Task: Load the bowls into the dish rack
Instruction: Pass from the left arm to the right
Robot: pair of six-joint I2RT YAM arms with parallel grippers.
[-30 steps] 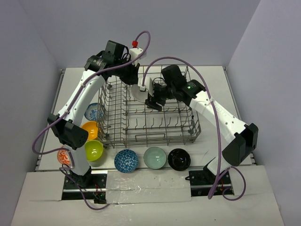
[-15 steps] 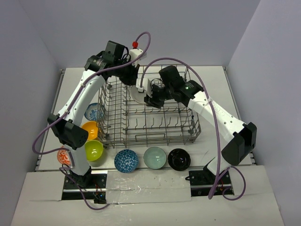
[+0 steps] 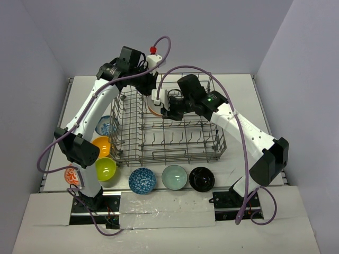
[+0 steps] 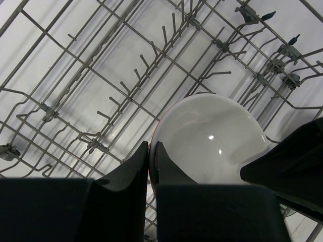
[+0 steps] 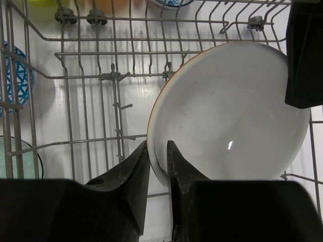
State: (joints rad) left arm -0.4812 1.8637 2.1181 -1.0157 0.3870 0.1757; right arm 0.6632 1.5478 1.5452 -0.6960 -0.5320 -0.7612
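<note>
Handover or joint seating is my reading of the step: both arms meet at one white bowl (image 3: 154, 108) in the rear left part of the dish rack (image 3: 169, 156), over its tines. The left tool (image 4: 152, 146) is pinched together on the bowl's thin rim. The right tool (image 5: 158, 146) has a finger on each side of the rim with a gap still showing, so it is not clearly clamped on it. Whether the bowl's lower edge already rests between tines, I cannot tell.

The bowl is held tilted – its hollow white inside faces the left wrist camera, and a sliver of orange shows along the rim. Being round it has no long axis; the axis through its mouth is tilted, and the mouth opens largely upward.

The next move likely calls for one tool to let go while the other lowers the bowl, turned on edge, into a slot between tine rows. Letting go too soon could tip it flat.

Seven more bowls (image 3: 142, 180) wait on the counter (image 3: 238, 90), along the rack's near and left sides
</note>
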